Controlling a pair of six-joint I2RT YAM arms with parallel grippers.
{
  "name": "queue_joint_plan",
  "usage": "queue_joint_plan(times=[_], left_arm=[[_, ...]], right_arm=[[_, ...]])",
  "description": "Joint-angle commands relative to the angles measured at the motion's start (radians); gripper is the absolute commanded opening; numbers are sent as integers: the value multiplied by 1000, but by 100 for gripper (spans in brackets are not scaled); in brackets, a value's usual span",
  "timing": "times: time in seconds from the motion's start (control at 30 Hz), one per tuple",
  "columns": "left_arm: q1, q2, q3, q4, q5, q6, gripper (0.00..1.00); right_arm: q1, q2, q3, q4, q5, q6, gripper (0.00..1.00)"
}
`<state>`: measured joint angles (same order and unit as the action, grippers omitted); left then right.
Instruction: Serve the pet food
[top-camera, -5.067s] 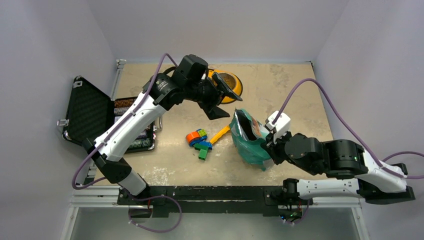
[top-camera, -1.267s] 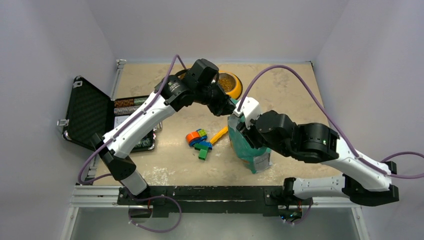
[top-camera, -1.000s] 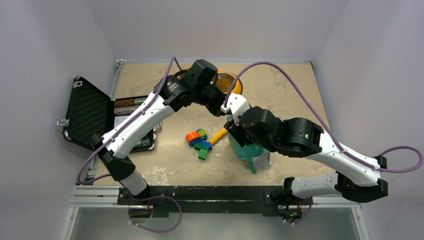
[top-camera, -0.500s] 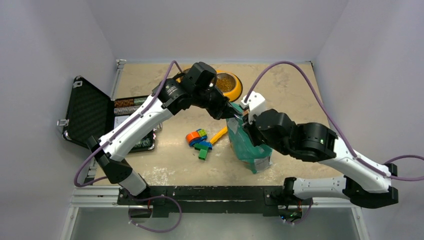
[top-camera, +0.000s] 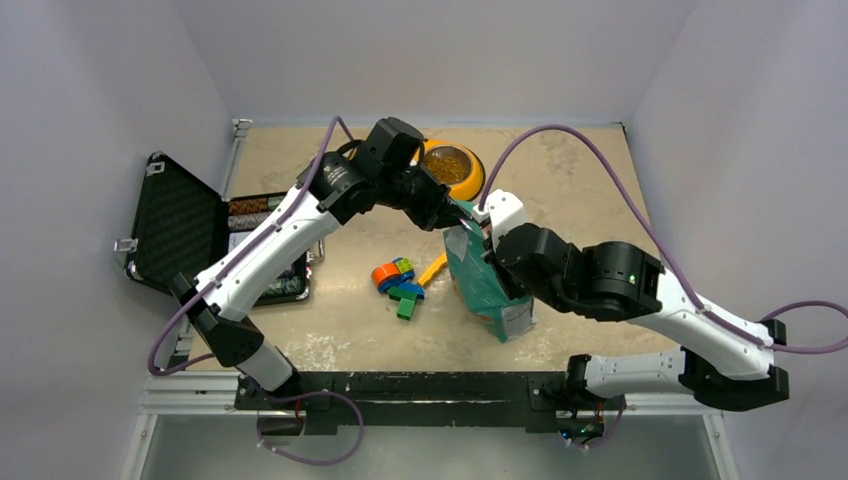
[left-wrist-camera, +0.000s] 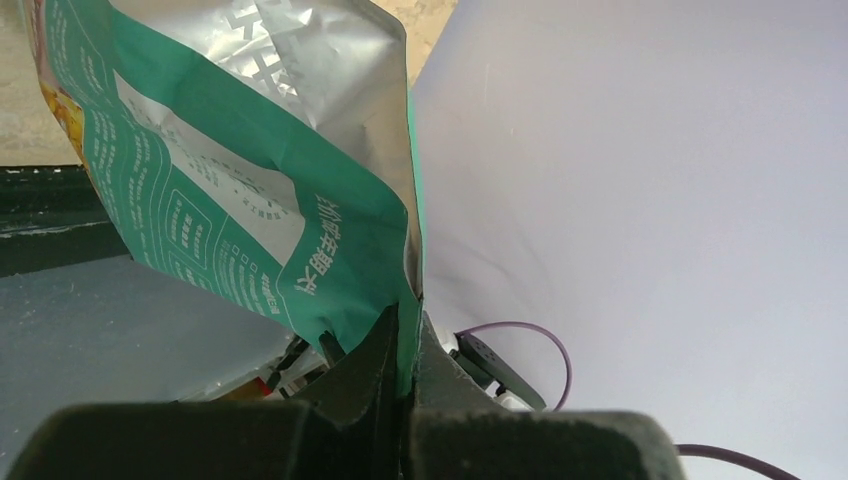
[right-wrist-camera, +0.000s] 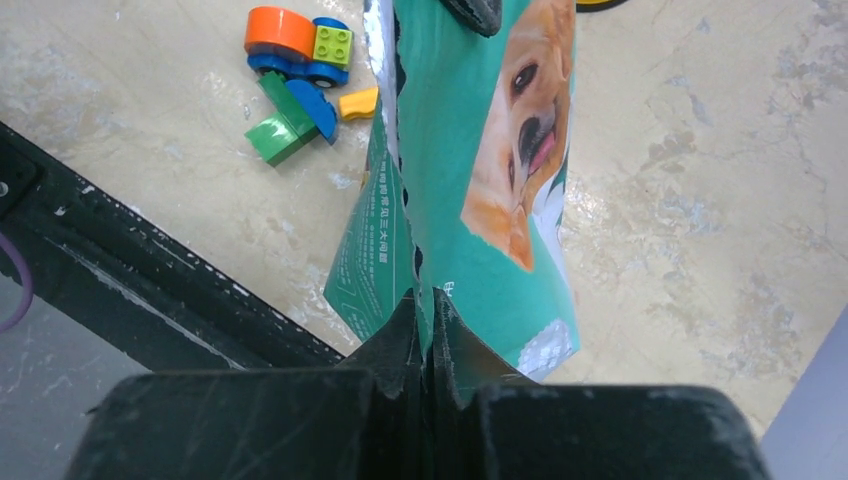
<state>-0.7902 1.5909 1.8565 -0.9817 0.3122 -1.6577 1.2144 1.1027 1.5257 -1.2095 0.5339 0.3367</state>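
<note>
The teal-green bag (top-camera: 482, 290) with a golden dog print (right-wrist-camera: 520, 110) hangs from my grippers over the table's middle. My left gripper (top-camera: 452, 212) is shut on one top corner of the bag (left-wrist-camera: 250, 200), its jaws (left-wrist-camera: 405, 322) pinching the edge. My right gripper (top-camera: 488, 226) is shut on the opposite top edge, with the foil seam clamped between its fingers (right-wrist-camera: 425, 300). Brown pet food (top-camera: 452, 162) fills the orange bowl (top-camera: 476, 180) just behind the bag. What is inside the bag is hidden.
Colourful toy blocks (top-camera: 397, 282) (right-wrist-camera: 300, 80) and a yellow piece (top-camera: 437, 268) lie just left of the bag. An open black case (top-camera: 185, 225) sits at the table's left edge. The black rail (top-camera: 420, 385) runs along the near edge.
My right gripper shifted a little and is still shut on the bag's top edge. The left gripper has shut on a top corner, and the bag now hangs more upright.
</note>
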Motion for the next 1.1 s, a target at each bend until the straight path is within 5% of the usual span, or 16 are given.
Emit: queue_joint_plan(times=[0.0,0.17,0.27,0.37,0.43,0.47,0.67,0.83,1.07], left_arm=[[68,-103,40,149,-138,-36,0],[74,-97,19,168,-137,-39,0],[74,-85,20,182,-125,-49,0],[75,-77,29,187,-119,-51,0],[75,-79,30,185,-123,-51,0],[75,-81,31,182,-124,-51,0],[75,-89,28,170,-130,-51,0],[75,-85,24,170,-113,-55,0],[71,-85,19,167,-88,-65,0]], right_arm=[[19,-36,12,-204,61,59,0],[33,-199,-29,-165,-14,27,0],[33,-198,-35,-165,-11,45,19],[33,-142,-41,-166,15,49,22],[33,-109,-31,-175,36,59,15],[33,-100,-24,-174,41,61,0],[33,-144,-36,-102,-14,-17,0],[33,-136,-3,-47,-75,-84,37],[31,72,132,34,19,-164,45]])
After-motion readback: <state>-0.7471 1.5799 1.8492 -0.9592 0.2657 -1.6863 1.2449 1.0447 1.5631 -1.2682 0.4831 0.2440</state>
